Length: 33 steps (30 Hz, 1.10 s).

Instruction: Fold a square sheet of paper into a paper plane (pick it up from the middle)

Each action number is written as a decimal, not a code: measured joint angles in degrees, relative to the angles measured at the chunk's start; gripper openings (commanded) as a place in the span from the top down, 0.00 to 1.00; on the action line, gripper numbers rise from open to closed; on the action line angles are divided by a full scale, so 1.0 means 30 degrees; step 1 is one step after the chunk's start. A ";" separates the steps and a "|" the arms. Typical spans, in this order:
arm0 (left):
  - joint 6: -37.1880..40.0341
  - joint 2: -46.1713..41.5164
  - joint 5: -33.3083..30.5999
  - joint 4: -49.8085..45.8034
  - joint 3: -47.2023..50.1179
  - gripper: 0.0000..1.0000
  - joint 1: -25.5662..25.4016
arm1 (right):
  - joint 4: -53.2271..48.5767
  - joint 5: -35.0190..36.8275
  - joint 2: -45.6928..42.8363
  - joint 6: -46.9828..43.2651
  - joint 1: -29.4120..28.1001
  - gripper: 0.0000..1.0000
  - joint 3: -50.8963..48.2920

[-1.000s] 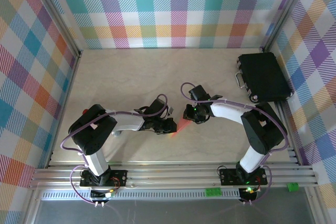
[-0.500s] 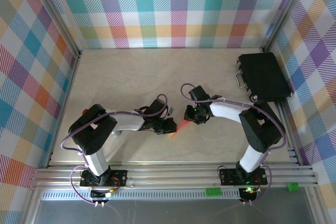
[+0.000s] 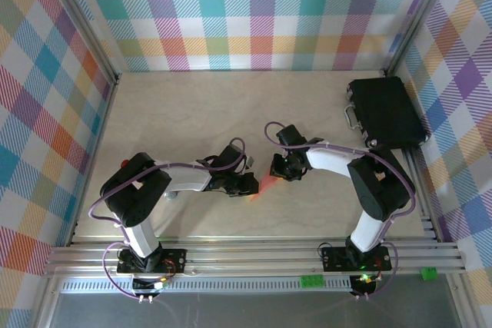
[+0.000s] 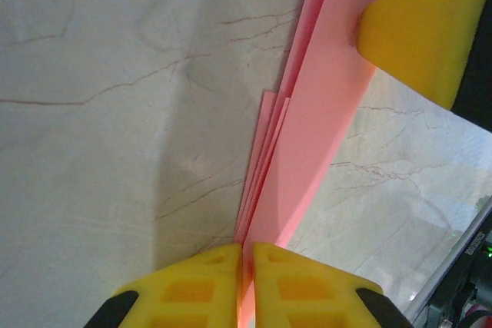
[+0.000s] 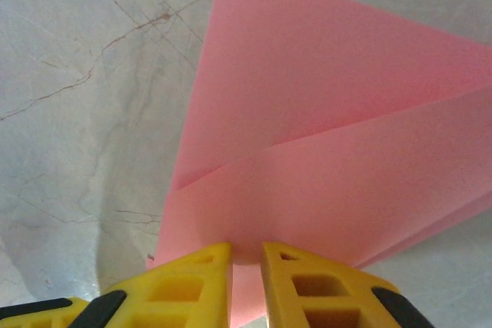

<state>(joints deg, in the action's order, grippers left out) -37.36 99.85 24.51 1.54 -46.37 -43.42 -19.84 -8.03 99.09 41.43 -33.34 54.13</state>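
Observation:
The salmon-pink sheet of paper (image 3: pixel 265 183) lies folded into a narrow pointed wedge at the table's middle, between both grippers. My left gripper (image 3: pixel 251 185) is shut on its near-left end. In the left wrist view the stacked layers (image 4: pixel 323 90) run away from my left gripper (image 4: pixel 247 266) toward a yellow fingertip (image 4: pixel 423 28) of the other gripper. My right gripper (image 3: pixel 278 171) is slightly open at the far-right edge. In the right wrist view a broad folded flap (image 5: pixel 330 136) spreads out from my right gripper (image 5: pixel 246 266).
A black case (image 3: pixel 384 113) with a metal handle sits at the back right, near the wall. A small red object (image 3: pixel 124 164) shows beside the left arm's elbow. Plaid walls enclose the pale table (image 3: pixel 192 113) on three sides, and an aluminium rail (image 3: pixel 246 255) runs along the front.
The right arm's elbow has drifted slightly left. The paper and the left gripper stay where they were.

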 measured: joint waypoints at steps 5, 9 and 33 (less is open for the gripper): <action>0.0379 -0.1617 -0.1435 -0.1887 -0.0044 0.64 0.0313 | -0.0058 -0.0160 0.0073 -0.0102 0.0124 0.81 0.0036; 0.0699 -0.3650 -0.2412 -0.2710 -0.0204 0.63 0.0729 | -0.0051 -0.0342 0.0095 -0.0153 0.0219 0.81 0.0036; 0.0255 0.0882 -0.0474 -0.0954 -0.2586 0.93 -0.0612 | -0.0131 -0.1719 0.0583 -0.0240 0.0750 0.84 0.0284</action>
<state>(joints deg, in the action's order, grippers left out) -36.60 102.50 23.09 -1.32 -54.13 -45.25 -20.23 -13.19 100.84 40.71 -31.09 54.98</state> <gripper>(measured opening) 0.077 0.156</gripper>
